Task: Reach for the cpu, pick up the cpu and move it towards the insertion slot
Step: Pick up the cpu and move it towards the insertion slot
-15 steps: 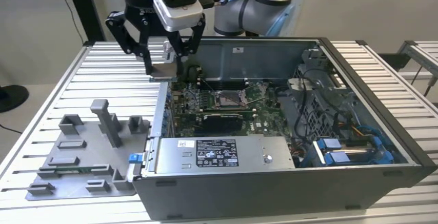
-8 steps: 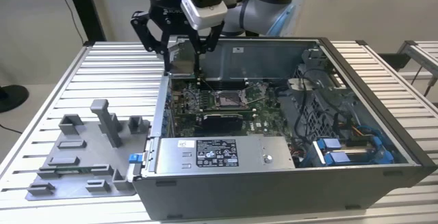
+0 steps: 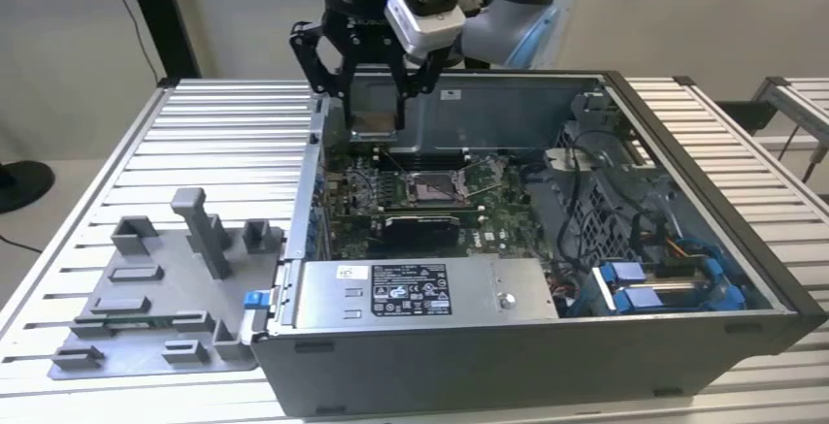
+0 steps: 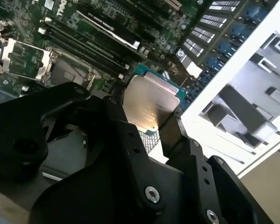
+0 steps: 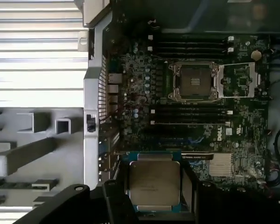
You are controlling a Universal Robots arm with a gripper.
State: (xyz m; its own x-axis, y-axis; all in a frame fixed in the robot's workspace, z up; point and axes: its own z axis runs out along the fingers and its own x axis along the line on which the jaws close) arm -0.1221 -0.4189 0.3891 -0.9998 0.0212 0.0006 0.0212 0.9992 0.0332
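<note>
My gripper (image 3: pixel 372 104) is shut on the cpu (image 3: pixel 373 119), a thin square chip with a pale silvery top, and holds it in the air above the back corner of the open computer case, on the exterior view's left. Both wrist views show the cpu (image 4: pixel 149 103) (image 5: pixel 154 183) pinched between my black fingers (image 4: pixel 119 123) (image 5: pixel 189 186). The insertion slot (image 3: pixel 434 188) is a square socket with a silver frame in the middle of the green motherboard, lower than the chip and towards the exterior view's right. The slot (image 5: pixel 194 81) (image 4: pixel 65 72) stands open, its metal lid (image 5: pixel 240 79) folded aside.
The computer case (image 3: pixel 518 356) lies open on a slatted metal table (image 3: pixel 220 133). A grey plastic tray (image 3: pixel 155 298) with recesses and posts lies at the exterior view's left. A power supply (image 3: pixel 414 293), cables and blue drive brackets (image 3: pixel 661 283) fill the case's front and right.
</note>
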